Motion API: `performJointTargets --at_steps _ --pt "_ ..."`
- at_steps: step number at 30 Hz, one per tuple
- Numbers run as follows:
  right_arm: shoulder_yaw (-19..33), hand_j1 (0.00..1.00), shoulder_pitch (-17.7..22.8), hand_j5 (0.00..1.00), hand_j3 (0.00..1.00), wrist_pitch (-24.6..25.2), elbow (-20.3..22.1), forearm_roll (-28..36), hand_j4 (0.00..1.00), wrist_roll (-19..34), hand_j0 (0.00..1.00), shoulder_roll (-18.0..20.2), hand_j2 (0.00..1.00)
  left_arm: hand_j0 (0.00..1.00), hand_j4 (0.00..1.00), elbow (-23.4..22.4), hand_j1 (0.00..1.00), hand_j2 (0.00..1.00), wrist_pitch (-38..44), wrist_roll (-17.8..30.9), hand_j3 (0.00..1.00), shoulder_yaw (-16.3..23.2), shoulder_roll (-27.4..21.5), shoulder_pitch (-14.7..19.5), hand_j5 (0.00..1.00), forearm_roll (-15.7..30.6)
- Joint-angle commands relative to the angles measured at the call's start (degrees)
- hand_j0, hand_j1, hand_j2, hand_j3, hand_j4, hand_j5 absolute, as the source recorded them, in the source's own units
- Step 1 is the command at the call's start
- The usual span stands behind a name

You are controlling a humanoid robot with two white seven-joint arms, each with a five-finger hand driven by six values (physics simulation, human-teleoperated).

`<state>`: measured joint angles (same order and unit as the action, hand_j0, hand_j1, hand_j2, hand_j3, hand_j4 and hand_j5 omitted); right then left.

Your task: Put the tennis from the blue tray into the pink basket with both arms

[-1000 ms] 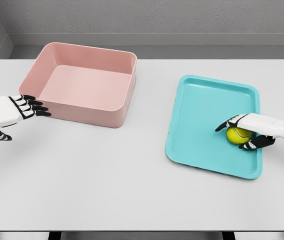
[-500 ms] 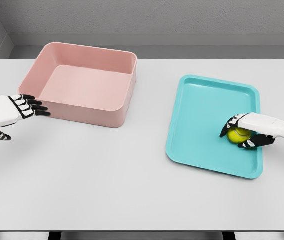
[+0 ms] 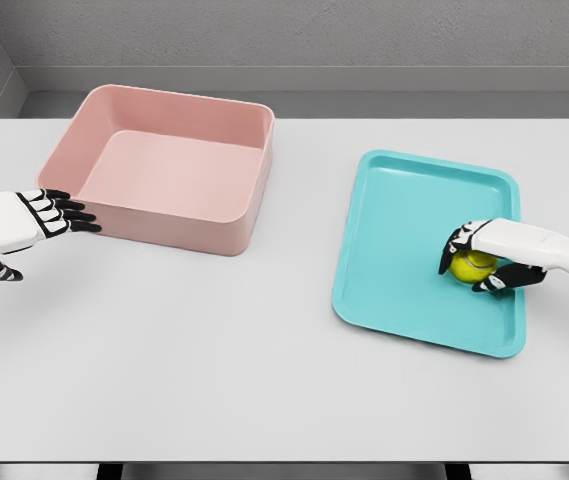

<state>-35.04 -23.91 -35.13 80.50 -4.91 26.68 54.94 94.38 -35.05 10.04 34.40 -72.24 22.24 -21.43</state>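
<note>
Now right hand [image 3: 492, 256] fingers curled round tennis ball [image 3: 472, 266] (left hand [image 3: 34, 222] spread).

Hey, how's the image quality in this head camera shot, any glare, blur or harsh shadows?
Head view: sharp throughout, no blur or glare; lighting is soft and even, with only faint shadows beside the pink basket, under the blue tray rim, and below the right hand on the tennis ball.

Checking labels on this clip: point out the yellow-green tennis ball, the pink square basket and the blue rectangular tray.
yellow-green tennis ball [image 3: 473, 265], head view, top.
pink square basket [image 3: 179, 232], head view, front wall.
blue rectangular tray [image 3: 404, 215], head view, bare floor.
</note>
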Motion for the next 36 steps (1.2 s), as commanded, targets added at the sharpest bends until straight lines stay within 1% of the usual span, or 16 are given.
performJointTargets --at_steps 1,2,3,4,6,10,12,13,16,19,23,27,30,32,34,36 --pt "0.06 0.49 0.0 0.49 0.49 0.13 0.54 0.34 0.49 0.04 0.49 0.16 0.49 1.0 1.0 -0.07 1.0 1.0 0.05 -0.02 1.0 -0.04 -0.09 0.0 1.0 0.34" --pt "0.06 0.48 0.0 0.48 0.48 0.13 1.59 0.16 0.48 0.39 0.48 0.34 0.48 1.0 1.0 0.01 1.0 1.0 0.05 -0.02 1.0 -0.04 -0.09 0.0 1.0 0.34" --pt "0.14 0.42 -0.09 0.42 0.42 0.13 1.94 0.25 0.42 2.4 0.42 0.43 0.42 1.0 1.0 0.01 1.0 1.0 0.05 -0.02 1.0 -0.04 -0.09 0.0 1.0 0.34" --pt "0.14 0.41 -0.18 0.41 0.41 0.13 2.12 0.25 0.41 2.94 0.41 0.34 0.41 1.0 1.0 0.01 1.0 1.0 0.05 -0.02 1.0 -0.04 -0.09 0.0 1.0 0.34" --pt "0.14 0.41 -0.35 0.41 0.41 0.13 2.47 -0.01 0.41 2.94 0.41 0.6 0.41 1.0 1.0 0.01 1.0 1.0 0.05 -0.02 1.0 -0.04 -0.09 0.0 1.0 0.34" --pt "1.64 0.41 -0.35 0.41 0.41 0.13 4.58 -1.42 0.41 4.25 0.41 0.6 0.41 1.0 1.0 0.1 1.0 1.0 0.05 -0.02 1.0 -0.04 -0.09 0.0 1.0 0.34" --pt "1.81 0.41 -1.14 0.41 0.41 0.13 5.37 -2.39 0.41 4.61 0.41 0.52 0.41 1.0 1.0 0.1 1.0 1.0 0.05 -0.02 1.0 -0.04 -0.09 0.0 1.0 0.34" --pt "1.81 0.41 -1.14 0.41 0.41 0.13 6.16 -2.82 0.41 4.69 0.41 0.52 0.41 1.0 1.0 0.01 1.0 1.0 0.05 -0.02 1.0 -0.04 -0.09 0.0 1.0 0.34" --pt "1.81 0.41 -1.14 0.41 0.41 0.13 10.47 -5.9 0.41 4.69 0.41 0.16 0.41 1.0 1.0 0.01 1.0 1.0 0.05 -0.02 1.0 -0.04 -0.09 -0.09 1.0 0.34" --pt "1.64 0.41 -1.14 0.41 0.41 0.13 12.93 -6.69 0.41 4.69 0.41 -0.01 0.41 1.0 1.0 0.1 1.0 1.0 0.05 -0.02 1.0 -0.04 -0.09 -0.09 1.0 0.34" --pt "1.55 0.41 -1.23 0.41 0.41 0.13 14.25 -7.22 0.41 4.69 0.41 -0.1 0.41 1.0 1.0 0.1 1.0 1.0 0.05 -0.02 1.0 -0.04 -0.09 -0.18 1.0 0.25" --pt "1.46 0.41 -1.23 0.41 0.41 0.13 17.32 -8.19 0.41 4.69 0.41 -0.19 0.41 1.0 1.0 0.01 1.0 1.0 0.05 -0.02 1.0 -0.04 -0.01 -0.26 1.0 0.07" --pt "1.37 0.41 -1.32 0.41 0.41 0.13 17.59 -8.8 0.41 5.31 0.41 -1.5 0.41 1.0 1.0 -0.07 1.0 1.0 0.05 -0.02 1.0 -0.04 -0.09 -0.26 1.0 0.16" --pt "1.2 0.41 -1.32 0.41 0.41 0.13 19.26 -10.03 0.41 5.49 0.41 -2.56 0.41 1.0 1.0 0.01 1.0 1.0 0.05 -0.02 1.0 -0.04 -0.09 -0.26 1.0 0.16" --pt "1.2 0.41 -1.32 0.41 0.41 0.13 19.52 -10.12 0.41 5.49 0.41 -3.0 0.41 1.0 1.0 0.01 1.0 1.0 0.05 -0.02 1.0 -0.04 -0.09 -0.26 1.0 0.16" --pt "0.94 0.41 -2.2 0.41 0.41 0.13 19.61 -10.21 0.41 5.49 0.41 -3.18 0.41 1.0 1.0 0.01 1.0 1.0 0.05 -0.02 1.0 -0.04 -0.01 -0.26 1.0 0.16"
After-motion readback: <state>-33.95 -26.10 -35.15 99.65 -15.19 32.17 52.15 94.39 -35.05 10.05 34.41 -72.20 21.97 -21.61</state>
